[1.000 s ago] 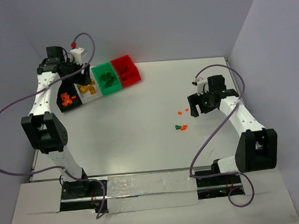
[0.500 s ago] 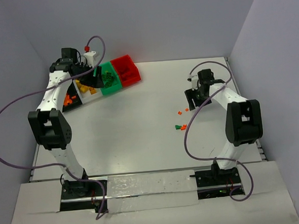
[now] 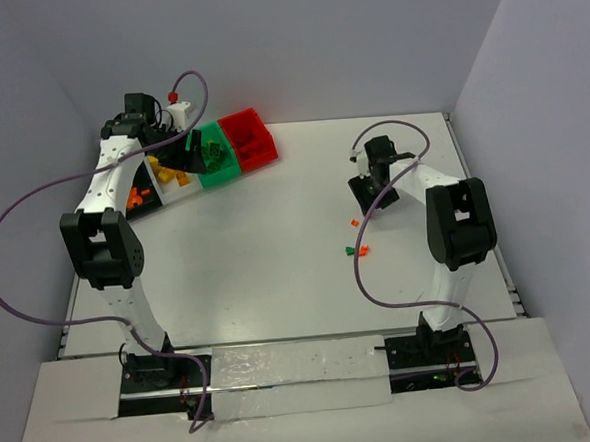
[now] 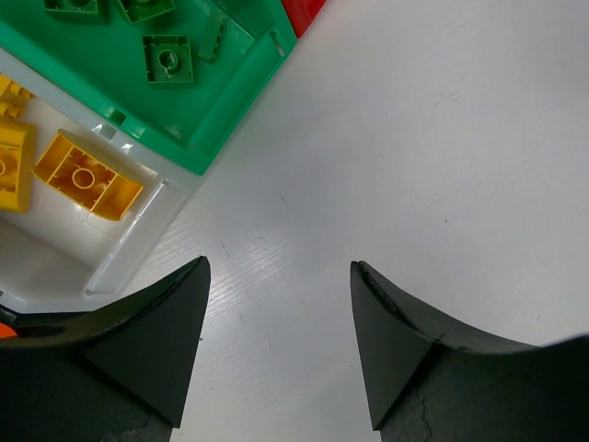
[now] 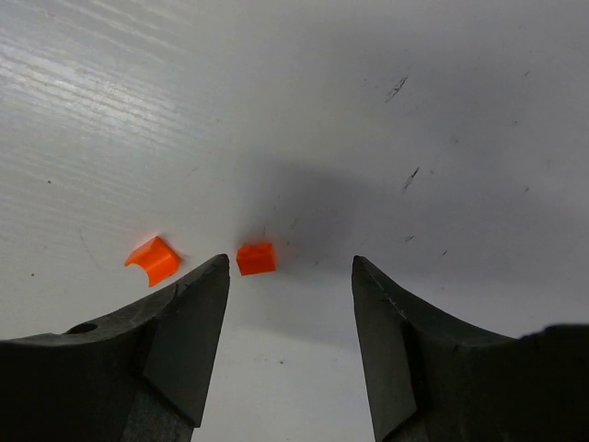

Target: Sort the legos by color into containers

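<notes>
Just off a corner of the green rectangular plastic bin (image 4: 230, 101), over white tabletop (image 4: 442, 166): left gripper (image 4: 276, 269), spread open, holding nothing. Inside that bin, green lego bricks (image 4: 167, 60). Touching its left side, white plastic bin (image 4: 138, 247) with yellow bricks (image 4: 87, 175), then black bin (image 3: 139, 212); on its right side, red bin (image 3: 250, 139). Well right of the green bin, low over the table: right gripper (image 5: 290, 262), parted, clamped on nothing. Between its fingers, close to one, tiny orange lego block (image 5: 256, 258); curved orange piece (image 5: 153, 260) outside them.
</notes>
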You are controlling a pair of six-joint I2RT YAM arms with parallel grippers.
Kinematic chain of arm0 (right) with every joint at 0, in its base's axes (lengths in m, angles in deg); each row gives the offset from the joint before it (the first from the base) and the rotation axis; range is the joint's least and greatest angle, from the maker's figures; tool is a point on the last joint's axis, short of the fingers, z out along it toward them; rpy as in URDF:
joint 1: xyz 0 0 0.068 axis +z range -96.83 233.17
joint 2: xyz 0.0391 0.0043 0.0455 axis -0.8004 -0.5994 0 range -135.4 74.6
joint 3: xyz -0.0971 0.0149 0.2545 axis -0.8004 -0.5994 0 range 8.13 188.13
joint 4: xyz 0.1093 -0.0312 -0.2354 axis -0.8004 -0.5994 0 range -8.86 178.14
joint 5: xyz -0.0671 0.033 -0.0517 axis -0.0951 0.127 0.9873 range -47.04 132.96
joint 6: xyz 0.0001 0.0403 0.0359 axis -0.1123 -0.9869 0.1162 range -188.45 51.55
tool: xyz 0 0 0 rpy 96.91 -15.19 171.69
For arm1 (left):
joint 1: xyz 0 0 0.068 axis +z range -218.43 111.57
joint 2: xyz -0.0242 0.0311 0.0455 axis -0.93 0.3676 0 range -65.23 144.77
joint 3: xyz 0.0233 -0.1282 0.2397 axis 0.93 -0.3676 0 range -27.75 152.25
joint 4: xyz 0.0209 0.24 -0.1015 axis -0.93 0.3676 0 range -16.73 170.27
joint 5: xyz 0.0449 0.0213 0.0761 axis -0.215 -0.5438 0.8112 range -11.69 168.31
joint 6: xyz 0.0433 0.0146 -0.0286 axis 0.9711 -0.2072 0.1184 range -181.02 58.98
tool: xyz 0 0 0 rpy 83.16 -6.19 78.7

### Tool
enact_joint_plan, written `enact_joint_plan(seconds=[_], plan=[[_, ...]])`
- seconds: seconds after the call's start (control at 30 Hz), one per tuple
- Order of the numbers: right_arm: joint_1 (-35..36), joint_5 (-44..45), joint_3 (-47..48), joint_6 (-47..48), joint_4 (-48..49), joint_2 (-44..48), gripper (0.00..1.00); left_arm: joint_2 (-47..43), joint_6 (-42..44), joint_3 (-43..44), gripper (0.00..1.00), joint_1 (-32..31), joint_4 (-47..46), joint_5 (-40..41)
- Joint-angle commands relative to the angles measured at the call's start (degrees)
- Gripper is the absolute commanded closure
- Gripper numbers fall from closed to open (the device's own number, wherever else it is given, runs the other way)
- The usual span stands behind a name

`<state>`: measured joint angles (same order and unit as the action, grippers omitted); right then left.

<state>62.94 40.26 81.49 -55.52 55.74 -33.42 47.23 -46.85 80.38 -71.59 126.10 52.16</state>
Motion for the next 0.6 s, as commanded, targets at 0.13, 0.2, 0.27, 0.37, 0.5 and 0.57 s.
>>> enact_joint_plan(seconds=[0.13,0.2,0.27,0.37,0.5,0.57], plan=[[1.30,0.59,3.01,2.45,0.59,-3.42,0.47,0.92,0.16,3.32,0.29,-0.01,2.10,0.14],[1.40,0.18,2.54,2.88,0.40,-3.51,0.49,0.93,0.34,3.20,0.29,-0.01,2.27,0.59],[1.48,-0.23,2.32,3.24,0.32,-3.47,0.50,1.00,0.30,3.06,0.29,-0.01,2.28,0.62],[1.79,-1.13,2.08,3.75,-0.30,-3.44,0.50,1.24,0.09,2.97,0.29,0.01,2.28,0.58],[1.86,-1.81,1.40,4.45,-0.83,-2.86,0.45,1.56,-0.01,3.06,0.29,-0.01,2.36,0.37],[1.83,-2.09,0.93,4.88,-1.54,-2.33,0.45,1.84,-0.23,3.17,0.29,-0.01,2.36,0.07]])
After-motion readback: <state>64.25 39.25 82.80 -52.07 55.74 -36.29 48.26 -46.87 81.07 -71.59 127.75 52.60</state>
